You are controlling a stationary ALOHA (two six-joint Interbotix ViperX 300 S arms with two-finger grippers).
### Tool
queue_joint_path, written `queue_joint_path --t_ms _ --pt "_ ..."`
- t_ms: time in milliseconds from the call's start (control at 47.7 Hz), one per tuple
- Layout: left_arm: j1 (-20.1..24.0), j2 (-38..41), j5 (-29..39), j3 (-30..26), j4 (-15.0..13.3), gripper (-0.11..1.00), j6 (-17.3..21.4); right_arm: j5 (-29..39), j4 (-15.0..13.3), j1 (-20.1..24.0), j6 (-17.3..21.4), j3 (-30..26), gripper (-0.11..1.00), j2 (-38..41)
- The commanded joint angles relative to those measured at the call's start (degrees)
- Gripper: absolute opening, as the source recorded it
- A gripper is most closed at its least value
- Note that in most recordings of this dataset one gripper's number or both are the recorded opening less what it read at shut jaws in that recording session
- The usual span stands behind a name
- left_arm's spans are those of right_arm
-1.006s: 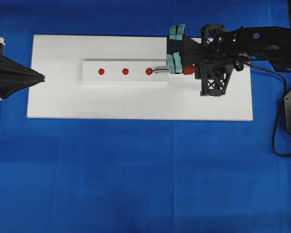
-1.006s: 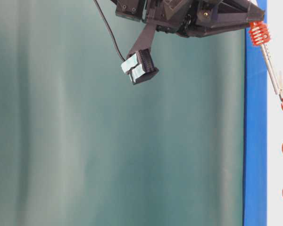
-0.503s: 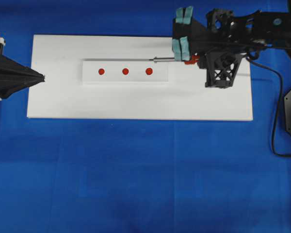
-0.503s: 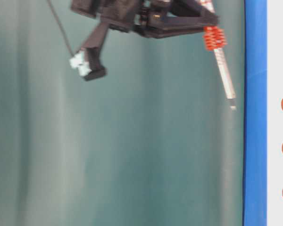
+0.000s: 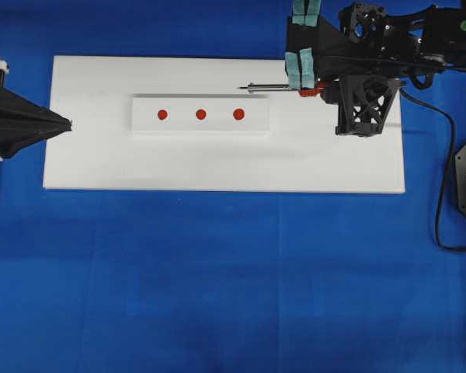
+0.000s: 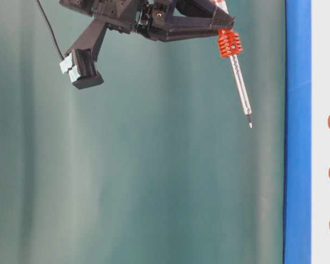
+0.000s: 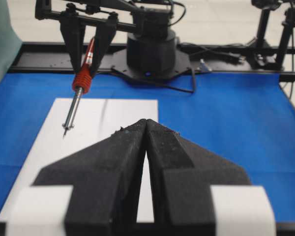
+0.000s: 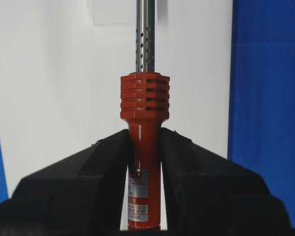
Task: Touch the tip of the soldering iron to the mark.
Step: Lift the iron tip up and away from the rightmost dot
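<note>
Clamping the soldering iron [image 5: 276,88], right gripper [image 8: 144,147] above white board [image 5: 101,155]; left gripper [image 7: 146,142] closed, empty.

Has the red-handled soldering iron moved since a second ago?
Yes. The red-handled soldering iron lifted off the rightmost red dot; its tip now sits beyond the white strip's far edge.

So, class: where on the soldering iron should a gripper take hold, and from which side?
Grip the soldering iron on its smooth red handle, behind the ribbed collar, coming from above as the right gripper does. The collar stops the jaws from sliding forward, and the thin metal shaft and tip stay free to point at a mark.
</note>
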Motion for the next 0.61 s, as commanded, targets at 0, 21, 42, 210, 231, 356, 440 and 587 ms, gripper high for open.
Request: queue_joint_path --t_ms 0,21,42,210,231,356,440,587 --pt "0.09 0.18 -0.62 -0.62 0.09 0.02 -0.09 -0.18 0.00 -0.09 0.18 -1.32 0.07 -1.14" --pt "0.00 0.18 -0.62 -0.70 0.09 0.02 -0.09 -0.18 0.09 -0.09 0.18 -1.23 0.07 -1.14" --pt "0.09 0.18 -0.62 -0.70 0.09 0.02 -0.09 -0.18 0.18 0.00 0.26 -1.23 0.07 -1.23" --pt "0.00 0.09 -0.62 -0.70 0.09 0.02 -0.09 0.18 0.53 1.41 0.88 -0.70 0.07 -1.49" --pt "0.00 0.09 -0.62 -0.70 0.09 0.02 -0.09 0.09 0.62 1.67 1.32 -0.70 0.07 -1.58" --pt "0.00 0.09 -0.62 -0.70 0.09 0.02 -0.26 0.09 0.97 3.87 4.57 0.00 0.07 -2.11" --pt "0.00 0.09 -0.62 -0.62 0.09 0.02 -0.35 0.09 0.88 5.89 7.38 0.62 0.07 -2.55" --pt "0.00 0.09 -0.62 -0.70 0.09 0.02 -0.35 -0.18 0.88 11.25 13.18 1.76 0.07 -3.43"
